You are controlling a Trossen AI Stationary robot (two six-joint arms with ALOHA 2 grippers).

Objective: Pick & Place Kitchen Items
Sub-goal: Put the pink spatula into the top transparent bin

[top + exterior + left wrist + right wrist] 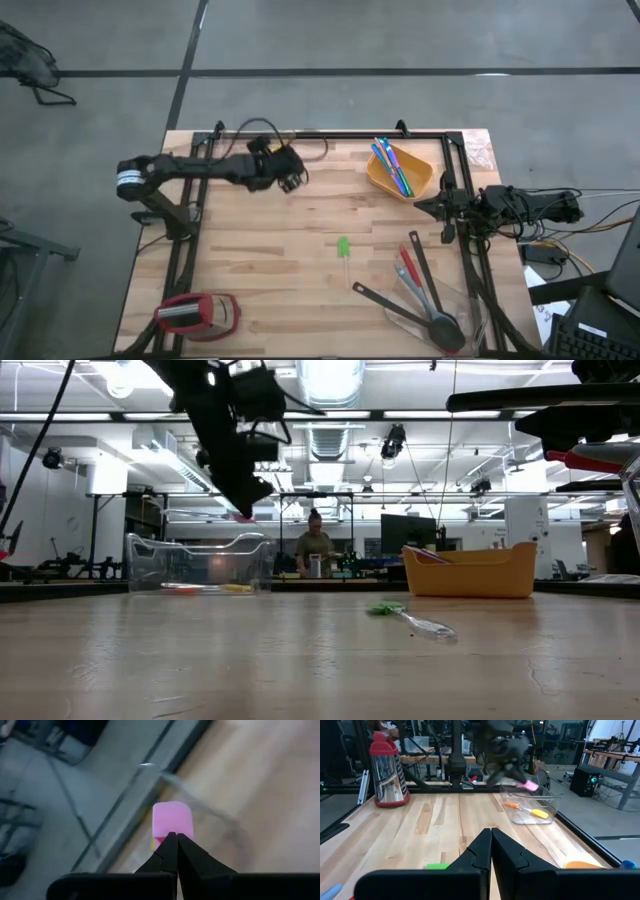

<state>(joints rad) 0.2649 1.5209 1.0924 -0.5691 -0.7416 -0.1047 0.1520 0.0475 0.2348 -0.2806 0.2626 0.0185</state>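
The left gripper (172, 840), clamped on a pink piece (171, 820), hangs over the clear tub (530, 806) holding orange and yellow pieces (527, 810). The orange tub (400, 172) holds 3 sticks (391, 163). The right gripper (491, 836) waits, jaws together.

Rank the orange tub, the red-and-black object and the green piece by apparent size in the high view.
1. Orange tub and red-and-black object: they look alike, so no ranking between them.
2. Green piece: clearly the smallest.

Wooden table (270, 270): orange tub (420, 184), green piece (343, 246), black spoons (425, 310)
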